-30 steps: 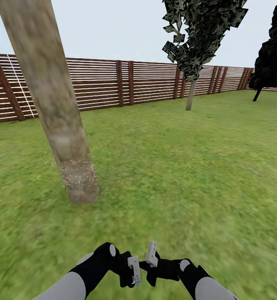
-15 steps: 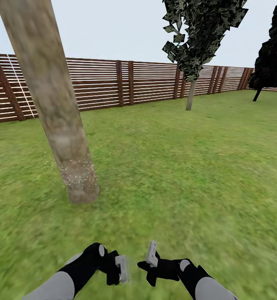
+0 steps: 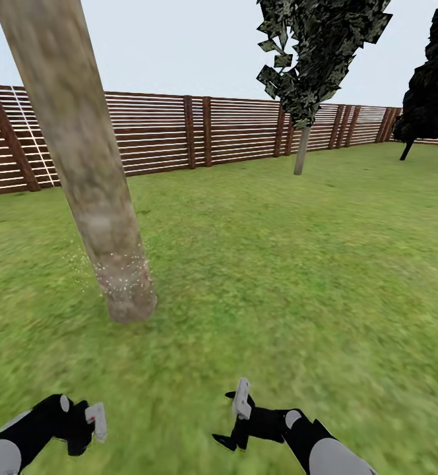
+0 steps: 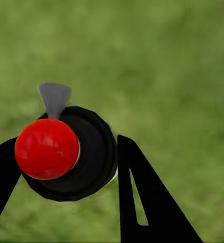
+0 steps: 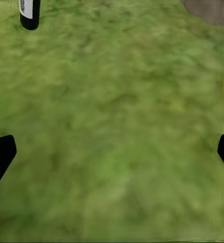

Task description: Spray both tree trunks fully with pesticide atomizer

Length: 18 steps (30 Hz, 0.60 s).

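In the left wrist view the pesticide atomizer (image 4: 66, 152) is seen from above: a red ball cap, a black round body, a grey nozzle. My left gripper (image 4: 66, 172) is shut on it, one black finger on each side. In the head view that gripper (image 3: 87, 425) sits low at the left, over grass. A thick mottled tree trunk (image 3: 90, 178) leans up ahead of it, with white specks around its base. A second tree (image 3: 301, 148) stands far off by the fence. My right gripper (image 3: 233, 421) is open over grass with nothing between its fingers.
A brown slat fence (image 3: 199, 132) rings the lawn (image 3: 298, 264). A black-green conifer (image 3: 423, 99) stands far right. In the right wrist view, a black bottle body with a white label (image 5: 29, 14) and the trunk base (image 5: 213, 9) edge the grass.
My left arm has swung out to the left, away from the right gripper, carrying the atomizer. The right gripper has stayed in place and opened its fingers wide. The camera has not moved.
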### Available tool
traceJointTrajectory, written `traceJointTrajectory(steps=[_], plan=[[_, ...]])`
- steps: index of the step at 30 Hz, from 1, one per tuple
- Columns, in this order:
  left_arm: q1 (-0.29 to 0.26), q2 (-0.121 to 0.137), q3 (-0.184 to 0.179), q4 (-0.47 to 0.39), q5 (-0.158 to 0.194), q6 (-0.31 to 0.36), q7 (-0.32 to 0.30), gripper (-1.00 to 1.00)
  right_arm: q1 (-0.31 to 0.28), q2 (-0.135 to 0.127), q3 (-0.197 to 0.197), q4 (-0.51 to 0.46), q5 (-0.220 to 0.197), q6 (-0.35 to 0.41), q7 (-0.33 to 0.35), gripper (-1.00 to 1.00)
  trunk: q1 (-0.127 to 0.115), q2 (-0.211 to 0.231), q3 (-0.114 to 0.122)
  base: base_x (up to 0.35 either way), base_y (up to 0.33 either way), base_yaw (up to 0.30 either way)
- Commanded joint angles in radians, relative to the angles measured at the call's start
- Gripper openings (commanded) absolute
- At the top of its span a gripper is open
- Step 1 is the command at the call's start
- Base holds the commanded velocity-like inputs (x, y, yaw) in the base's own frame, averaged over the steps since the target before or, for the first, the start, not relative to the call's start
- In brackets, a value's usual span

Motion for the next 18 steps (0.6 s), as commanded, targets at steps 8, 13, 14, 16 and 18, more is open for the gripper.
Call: traceJointTrajectory(steps=[8, 13, 14, 16, 18], plan=[[0.025, -0.032, 0.346, 0.226, 0.548, -0.317, 0.430, -1.00, 0.093, -0.077, -0.248, -0.011, -0.090, -0.015, -0.623, 1.00, 0.000, 0.000, -0.001, 0.000, 0.000, 0.000], [0.161, -0.056, 0.352, 0.334, 0.782, -0.598, 0.596, -1.00, 0.226, -0.074, -0.261, -0.001, -0.092, -0.211, -1.058, 1.00, 0.000, 0.000, -0.001, 0.000, 0.000, 0.000], [0.176, -0.059, 0.352, 0.337, 0.795, -0.608, 0.610, -1.00, 0.235, -0.071, -0.261, 0.009, -0.092, -0.223, -1.090, 1.00, 0.000, 0.000, -0.001, 0.000, 0.000, 0.000], [0.199, -0.087, 0.351, 0.341, 0.803, -0.617, 0.626, -1.00, 0.243, -0.071, -0.260, 0.048, -0.089, -0.231, -1.117, 1.00, 0.000, 0.000, -0.001, 0.000, 0.000, 0.000], [0.228, -0.102, 0.351, 0.341, 0.805, -0.619, 0.629, -1.00, 0.245, -0.074, -0.261, 0.086, -0.089, -0.230, -1.121, 1.00, 0.000, 0.000, -0.001, 0.000, 0.000, 0.000]])
